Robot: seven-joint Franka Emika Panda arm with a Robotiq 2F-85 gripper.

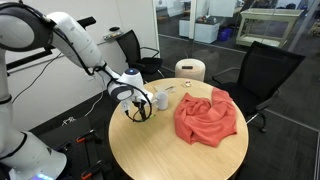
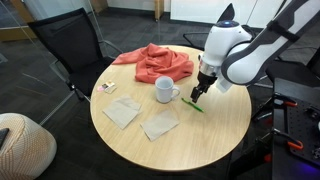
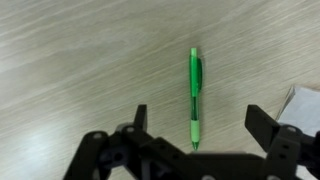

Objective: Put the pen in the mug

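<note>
Pen (image 3: 194, 90): green, lying flat on the wooden table (image 2: 205, 140), near the mug (image 2: 164, 91), untouched.
Mug: whitish, upright.
Gripper (image 3: 197, 120): pointed down over the pen, jaws spread wide, one finger to each side, holding nothing.
Arm: bent over the table edge, wrist vertical.
Red cloth (image 2: 155, 63): crumpled, beyond the mug.

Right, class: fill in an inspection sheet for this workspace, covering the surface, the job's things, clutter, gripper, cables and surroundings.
Surface: round wooden table.
Job's things: green pen lying flat beside the mug, not touching it; mug upright.
Clutter: red cloth crumpled behind the mug; two beige sheets lying flat.
Gripper: gripper open, above the pen, holding nothing.
Cables: dark cable running along the arm.
Surroundings: black office chairs, cream stool.
</note>
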